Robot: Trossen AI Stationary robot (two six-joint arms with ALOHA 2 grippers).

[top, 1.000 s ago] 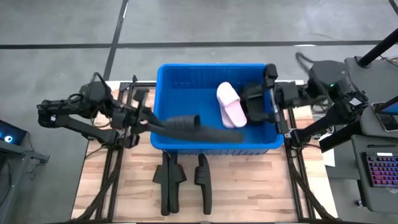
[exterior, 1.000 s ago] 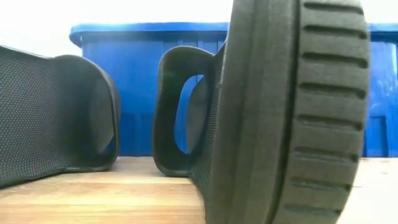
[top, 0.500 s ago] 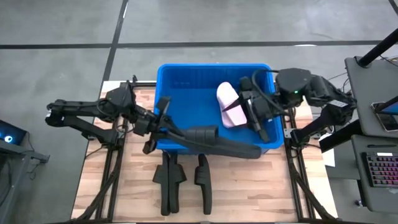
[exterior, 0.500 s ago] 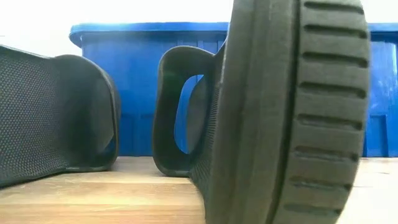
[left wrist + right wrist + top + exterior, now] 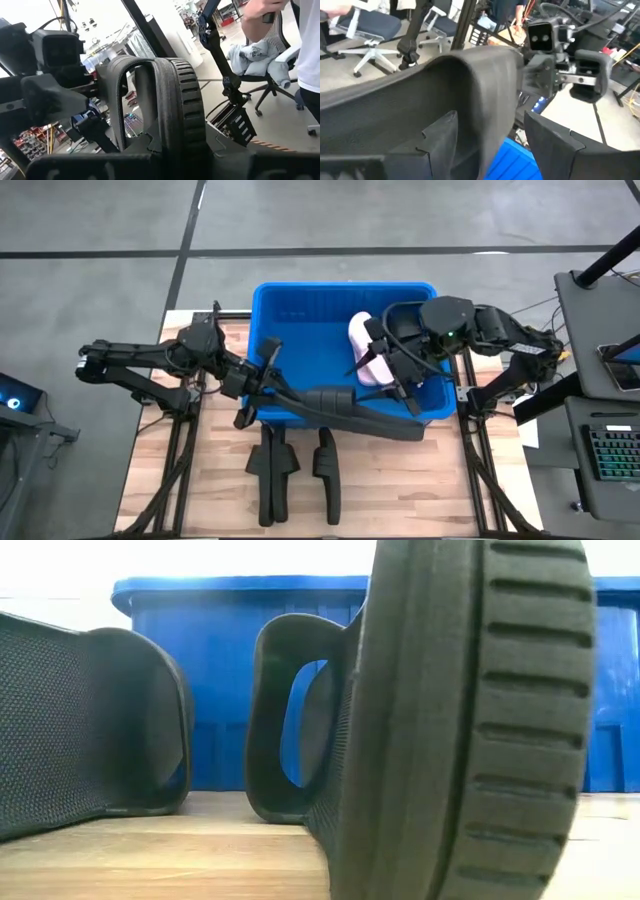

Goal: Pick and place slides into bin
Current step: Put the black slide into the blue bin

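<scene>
The left claw point(image 5: 262, 370) is clamped on one end of a long black slide point(image 5: 345, 408), at the bin's point(image 5: 300, 310) near-left corner. The right claw point(image 5: 405, 375) sits over the bin's right half and is closing on the same slide near its far end, fingers still open around the foam as its wrist view shows. The slide's long axis runs along the bin's near wall, from the left claw toward the near-right corner, so it hangs between both arms, partly over the rim and not yet inside. Judging from this, the next move turns on swinging that long axis inward, away from the near wall, so the slide clears the rim before release.

A pale pink slide point(image 5: 366, 340) already lies inside the bin, just beyond the right claw. Three more black slides point(image 5: 295, 470) wait on the tabletop point(image 5: 400, 480) near its front edge, in front of the bin.

Compared with a second ago, the left arm has reached farther right, the right arm has swung from the bin's right wall to over its interior, and the carried slide has shifted rightward.
</scene>
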